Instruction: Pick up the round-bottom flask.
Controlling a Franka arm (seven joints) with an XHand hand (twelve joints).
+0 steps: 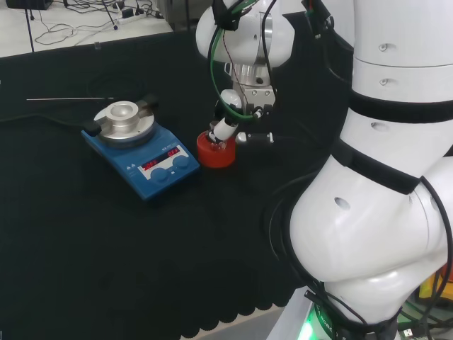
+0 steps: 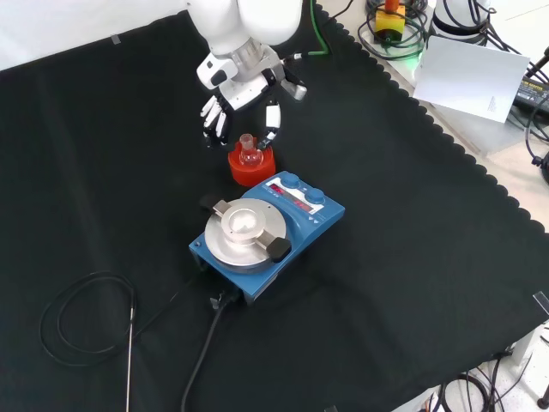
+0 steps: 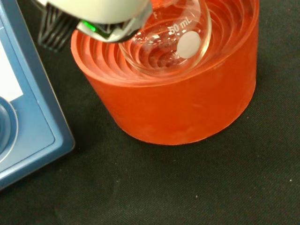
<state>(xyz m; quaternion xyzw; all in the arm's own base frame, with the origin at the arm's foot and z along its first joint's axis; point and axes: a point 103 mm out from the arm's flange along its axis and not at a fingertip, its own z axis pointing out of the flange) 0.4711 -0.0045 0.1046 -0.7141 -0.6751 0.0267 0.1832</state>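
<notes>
Looking down, you see the robot hand point(image 2: 230, 110) open astride the upright flask point(image 2: 250, 153) on its red stand point(image 2: 250, 169), holding nothing.

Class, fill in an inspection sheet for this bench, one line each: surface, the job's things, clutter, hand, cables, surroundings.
Surface: black cloth, scalloped edge.
Job's things: clear round-bottom flask sitting upright in a red ribbed stand.
Clutter: blue hotplate with a metal top, beside the stand; thin metal rod lying on the cloth.
Hand: hand just above the flask, fingers pointing down on either side of its neck, not closed on it.
Cables: black cable coiled on the cloth, front view's lower left.
Surroundings: white sheet and more cables off the cloth.
</notes>
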